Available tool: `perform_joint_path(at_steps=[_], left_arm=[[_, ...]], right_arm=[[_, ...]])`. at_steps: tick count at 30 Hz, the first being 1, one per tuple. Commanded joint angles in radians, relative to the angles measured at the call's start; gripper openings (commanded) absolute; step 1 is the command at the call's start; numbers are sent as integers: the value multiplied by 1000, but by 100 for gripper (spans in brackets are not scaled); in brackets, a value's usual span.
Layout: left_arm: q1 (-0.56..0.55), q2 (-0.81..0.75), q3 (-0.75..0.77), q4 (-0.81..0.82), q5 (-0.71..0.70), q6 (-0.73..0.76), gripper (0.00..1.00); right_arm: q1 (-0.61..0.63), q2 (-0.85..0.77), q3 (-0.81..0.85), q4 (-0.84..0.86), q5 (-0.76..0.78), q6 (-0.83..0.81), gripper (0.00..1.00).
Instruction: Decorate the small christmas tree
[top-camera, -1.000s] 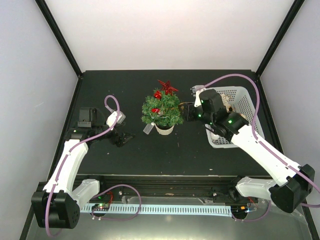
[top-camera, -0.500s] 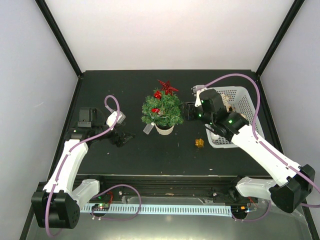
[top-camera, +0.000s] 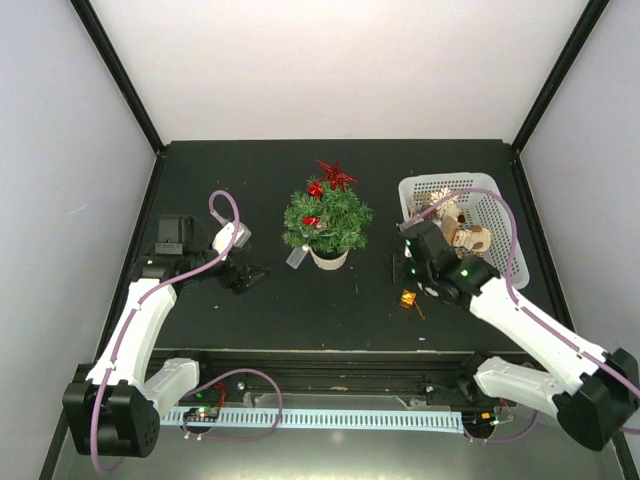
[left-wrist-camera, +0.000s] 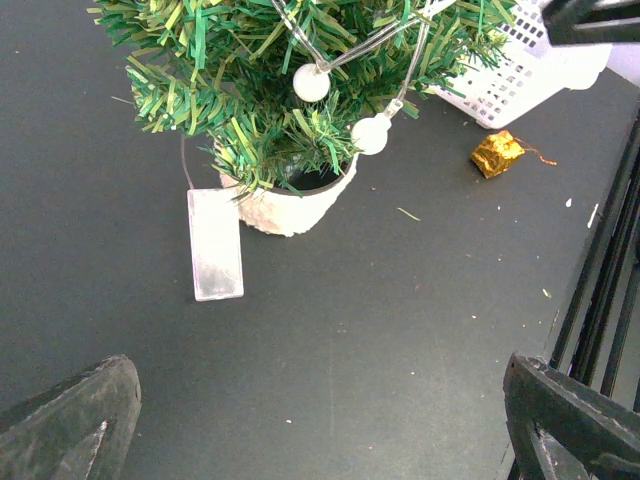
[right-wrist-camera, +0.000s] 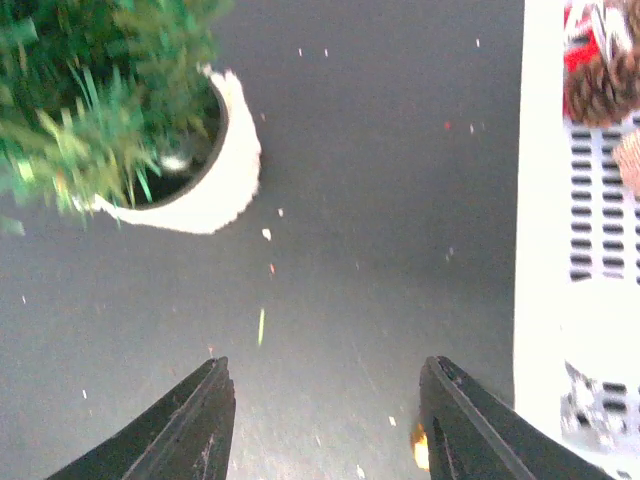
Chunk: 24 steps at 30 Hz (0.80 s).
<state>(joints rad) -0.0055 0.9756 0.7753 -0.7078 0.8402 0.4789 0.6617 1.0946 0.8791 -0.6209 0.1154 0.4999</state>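
Small christmas tree (top-camera: 326, 222): probably light, tippy, soft boughs; steady at white pot (left-wrist-camera: 290, 205). Gold gift ornament (top-camera: 408, 298): pinch sides. Left gripper (left-wrist-camera: 315, 400), right gripper (right-wrist-camera: 325, 375): wide, empty.

The tree (top-camera: 324, 222) stands mid-table (top-camera: 230, 180), with my left gripper (top-camera: 250, 275) to its left and the basket (top-camera: 455, 182) to its right. 1 ornament (top-camera: 408, 298) lies on the table just before my right gripper (top-camera: 400, 268).

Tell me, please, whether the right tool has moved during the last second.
Yes. The right tool has drawn back from beside the small christmas tree toward the near edge of the table, ending by the gold ornament.
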Motion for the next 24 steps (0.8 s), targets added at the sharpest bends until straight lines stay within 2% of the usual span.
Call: perform_joint_path(at_steps=[1,4,11,15,17,18,19,24], left_arm=[[6,9,2,14,4,8,99],[7,7,2,14,2,9,99],[6,0,1,14,2,7,99],[6,8,3,13,4,9,99],[6,14,4,14,4,9,99],[6,15,4,16,3,9,99],[7,16,3,15,2,9,99],[6,21,4,16,0,7,99]], right_arm=[[35,-109,-58,-97,-20,27,53],[68,-138,-104,-133,-20,69,54],[73,-171,-268,-57,-68,208,64],[74,-157,-307,-39,-3,289,71],[75,-138,-305,-42,35,316,74],[73,-123,-301,-46,57,327,83],[74,-109,-297,-43,78,339,88],[72,12,-283,19,118,360,92]])
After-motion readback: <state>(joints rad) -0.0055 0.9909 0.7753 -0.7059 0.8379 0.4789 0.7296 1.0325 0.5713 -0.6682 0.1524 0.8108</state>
